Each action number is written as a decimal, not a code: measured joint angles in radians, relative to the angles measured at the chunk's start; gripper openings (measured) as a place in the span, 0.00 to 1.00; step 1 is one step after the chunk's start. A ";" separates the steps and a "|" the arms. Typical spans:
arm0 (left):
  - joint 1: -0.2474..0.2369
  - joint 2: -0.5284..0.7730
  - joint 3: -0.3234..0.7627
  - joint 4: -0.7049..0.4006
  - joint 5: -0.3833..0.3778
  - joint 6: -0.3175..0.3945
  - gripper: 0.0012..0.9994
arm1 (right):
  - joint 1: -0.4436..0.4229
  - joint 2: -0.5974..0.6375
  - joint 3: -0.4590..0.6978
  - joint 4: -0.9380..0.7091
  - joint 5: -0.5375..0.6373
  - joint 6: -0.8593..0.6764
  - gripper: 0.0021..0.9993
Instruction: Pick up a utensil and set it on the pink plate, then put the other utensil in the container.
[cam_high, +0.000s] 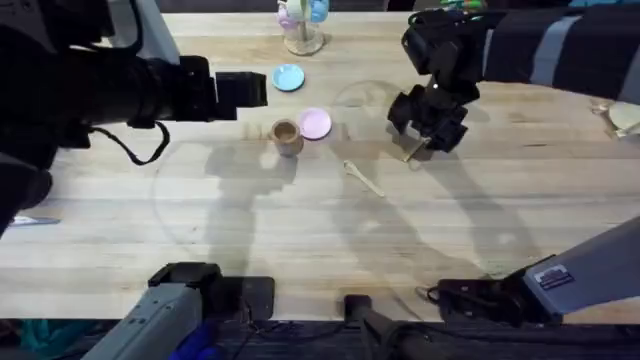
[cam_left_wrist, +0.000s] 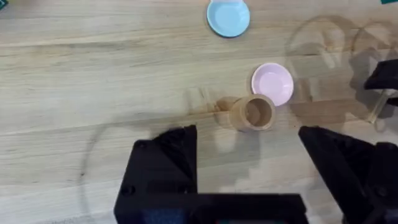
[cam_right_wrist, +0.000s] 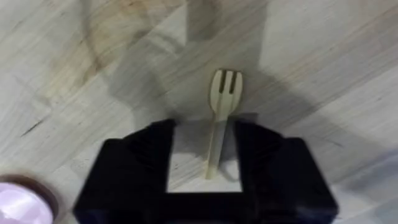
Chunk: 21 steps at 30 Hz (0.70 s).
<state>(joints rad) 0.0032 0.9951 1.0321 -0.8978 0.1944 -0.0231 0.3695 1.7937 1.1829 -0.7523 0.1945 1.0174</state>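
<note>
The fork (cam_right_wrist: 221, 109) is straddled by the right gripper (cam_right_wrist: 205, 177), jaws apart, nothing clamped yet. Light, stiff and thin, it is best pinched mid-handle. The left gripper (cam_left_wrist: 249, 162) is held wide apart.

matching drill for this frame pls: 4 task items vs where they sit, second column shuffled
Items:
1. fork
2. spoon
3. pink plate
4. container

Places:
A. upright beside the pink plate, nothing inside
B. lying alone on bare table
C. between the right gripper's open fingers
D. beside the container and the light blue plate

Pairs: 1-C, 2-B, 3-D, 4-A
</note>
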 joint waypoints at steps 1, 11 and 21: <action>0.000 0.000 0.000 0.000 0.000 0.000 0.99 | 0.000 0.000 0.000 0.000 0.000 0.001 0.52; 0.000 0.000 0.000 0.000 0.000 0.000 0.99 | 0.001 0.000 0.002 0.004 0.015 0.003 0.04; 0.000 0.000 0.000 0.001 0.000 0.000 0.99 | 0.002 0.002 0.044 -0.002 0.012 -0.198 0.03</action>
<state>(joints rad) 0.0032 0.9951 1.0321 -0.8970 0.1943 -0.0231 0.3718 1.7958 1.2268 -0.7540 0.2062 0.8192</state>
